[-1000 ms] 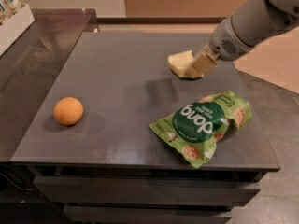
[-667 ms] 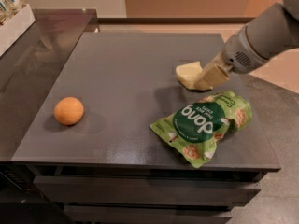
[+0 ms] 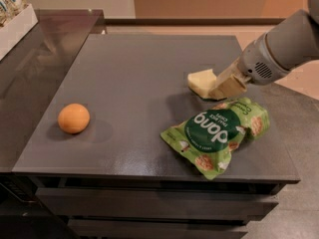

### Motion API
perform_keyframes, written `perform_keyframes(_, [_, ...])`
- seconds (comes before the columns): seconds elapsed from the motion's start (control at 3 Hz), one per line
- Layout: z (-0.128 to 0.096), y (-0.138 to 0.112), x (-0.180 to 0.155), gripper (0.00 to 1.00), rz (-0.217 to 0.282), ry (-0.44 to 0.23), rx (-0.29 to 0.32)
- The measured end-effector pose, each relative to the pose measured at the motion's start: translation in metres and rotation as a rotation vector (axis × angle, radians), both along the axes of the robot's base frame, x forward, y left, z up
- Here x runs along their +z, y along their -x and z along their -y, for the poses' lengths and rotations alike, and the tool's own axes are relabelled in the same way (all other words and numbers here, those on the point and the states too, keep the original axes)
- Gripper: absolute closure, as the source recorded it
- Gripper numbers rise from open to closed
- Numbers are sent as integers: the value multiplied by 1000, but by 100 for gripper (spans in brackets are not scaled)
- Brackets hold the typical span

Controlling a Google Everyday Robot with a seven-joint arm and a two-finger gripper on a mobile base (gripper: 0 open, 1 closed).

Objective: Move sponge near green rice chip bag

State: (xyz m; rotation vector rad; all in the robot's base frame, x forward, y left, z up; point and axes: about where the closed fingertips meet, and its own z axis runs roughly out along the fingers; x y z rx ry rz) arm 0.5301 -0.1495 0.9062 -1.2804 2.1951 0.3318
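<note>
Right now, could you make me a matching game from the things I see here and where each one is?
Things:
1 sponge
2 green rice chip bag
3 orange
4 pincer

Places:
A alone on the left of the table
B reaching in from the right, opening at the sponge
C lying near the front right edge
D just behind the bag

Pairs: 1-D, 2-C, 3-A, 4-B.

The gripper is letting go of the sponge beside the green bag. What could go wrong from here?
The gripper holds the sponge only by one end, so it may slip out. Both are close behind the green rice chip bag; moving the gripper there could press or shove the bag's upper edge.
</note>
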Motion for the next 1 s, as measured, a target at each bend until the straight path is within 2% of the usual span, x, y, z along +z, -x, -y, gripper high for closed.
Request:
perform_keyframes(0.33, [-1,1,0,13,0,1,3])
perform_keyframes(0.67, [-3,1,1,0,1,2,5])
perform_keyframes(1.0, [-3,1,1,0,1,2,5])
